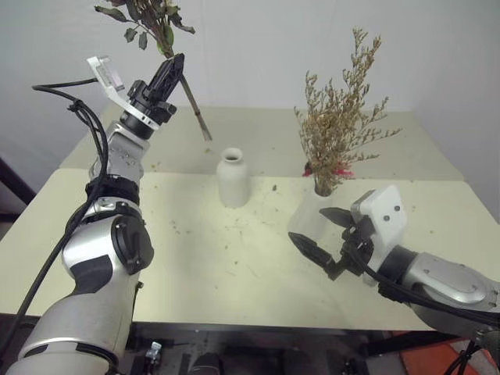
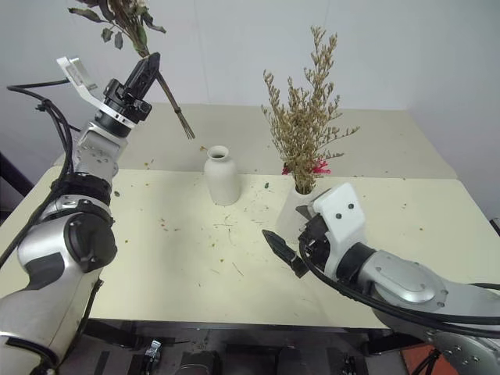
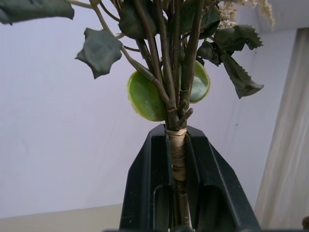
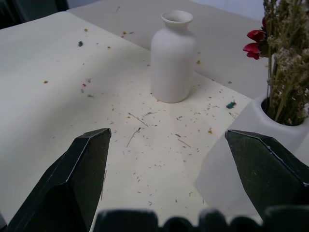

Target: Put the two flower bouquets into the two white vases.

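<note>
Silver-grey arm shells with black joint bands are seen, black cables looped alongside, white wrist housings and black two-fingered grippers fitted.

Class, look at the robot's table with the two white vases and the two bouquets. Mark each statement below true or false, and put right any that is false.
1. The left gripper is shut on the leafy green rose bouquet, raised above the table. True.
2. The rounded white bottle-shaped vase already holds flowers. False: it stands empty.
3. The dry tan-brown spray with red daisies stands in the white cone-shaped vase. True.
4. The right gripper grips the cone-shaped vase. False: its jaws are open, close by that vase.
5. The cream tabletop is spotless. False: small plant crumbs are scattered on it.
</note>
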Motion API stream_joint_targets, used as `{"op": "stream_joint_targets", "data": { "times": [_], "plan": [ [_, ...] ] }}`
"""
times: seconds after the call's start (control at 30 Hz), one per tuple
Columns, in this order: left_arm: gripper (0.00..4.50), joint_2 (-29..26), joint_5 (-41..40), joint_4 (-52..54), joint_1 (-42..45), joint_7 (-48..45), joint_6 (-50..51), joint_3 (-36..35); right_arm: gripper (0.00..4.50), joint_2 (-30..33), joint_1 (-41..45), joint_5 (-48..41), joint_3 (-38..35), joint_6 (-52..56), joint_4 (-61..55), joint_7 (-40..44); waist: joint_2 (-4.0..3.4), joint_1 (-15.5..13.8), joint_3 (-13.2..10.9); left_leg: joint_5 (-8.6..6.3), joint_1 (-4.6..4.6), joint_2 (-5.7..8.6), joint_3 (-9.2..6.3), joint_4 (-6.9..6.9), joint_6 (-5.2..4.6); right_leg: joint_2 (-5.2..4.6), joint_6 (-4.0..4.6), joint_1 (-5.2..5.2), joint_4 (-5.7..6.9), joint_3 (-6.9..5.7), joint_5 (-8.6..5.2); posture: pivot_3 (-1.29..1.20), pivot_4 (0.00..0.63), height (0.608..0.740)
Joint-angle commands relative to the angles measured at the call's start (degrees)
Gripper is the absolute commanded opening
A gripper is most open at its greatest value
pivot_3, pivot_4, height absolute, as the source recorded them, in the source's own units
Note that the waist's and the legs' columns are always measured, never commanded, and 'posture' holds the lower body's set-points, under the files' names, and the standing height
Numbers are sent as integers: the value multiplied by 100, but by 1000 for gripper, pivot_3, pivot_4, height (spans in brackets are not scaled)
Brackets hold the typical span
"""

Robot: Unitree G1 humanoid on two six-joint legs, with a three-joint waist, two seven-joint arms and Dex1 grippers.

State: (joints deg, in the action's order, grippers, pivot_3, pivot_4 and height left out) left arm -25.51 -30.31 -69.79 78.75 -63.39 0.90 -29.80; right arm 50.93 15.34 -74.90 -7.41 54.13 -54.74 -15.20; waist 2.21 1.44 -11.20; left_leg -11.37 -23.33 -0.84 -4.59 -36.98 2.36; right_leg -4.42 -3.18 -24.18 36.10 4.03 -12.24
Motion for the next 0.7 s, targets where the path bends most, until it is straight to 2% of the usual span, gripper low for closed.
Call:
{"op": "stream_joint_targets", "data": {
  "times": [0.03, 0.43, 0.7],
  "plan": [
    [114, 80, 203, -142, 261, -136, -502, 107, 4500, 27, 128, -168, -80, -228, -174, -295, 0, -8, 0, 0, 1, 0, 0, 0, 0, 0, 0, 1, 2, 0, 0, 0, 150, 740],
    [114, 585, 599, -483, 163, 562, -1362, 156, 4500, 43, 96, -139, -39, -392, -201, -343, 0, -13, 0, 0, 2, 0, -1, -1, 0, 2, 0, 0, 3, 0, 1, 0, 150, 740],
    [114, 794, 739, -544, 269, 834, -1574, 128, 4500, 37, 47, -162, 41, -460, -284, -407, 0, -23, 0, 0, 1, 1, -2, -1, 0, 1, -1, 1, 3, 0, 1, 0, 150, 740]
  ]
}}
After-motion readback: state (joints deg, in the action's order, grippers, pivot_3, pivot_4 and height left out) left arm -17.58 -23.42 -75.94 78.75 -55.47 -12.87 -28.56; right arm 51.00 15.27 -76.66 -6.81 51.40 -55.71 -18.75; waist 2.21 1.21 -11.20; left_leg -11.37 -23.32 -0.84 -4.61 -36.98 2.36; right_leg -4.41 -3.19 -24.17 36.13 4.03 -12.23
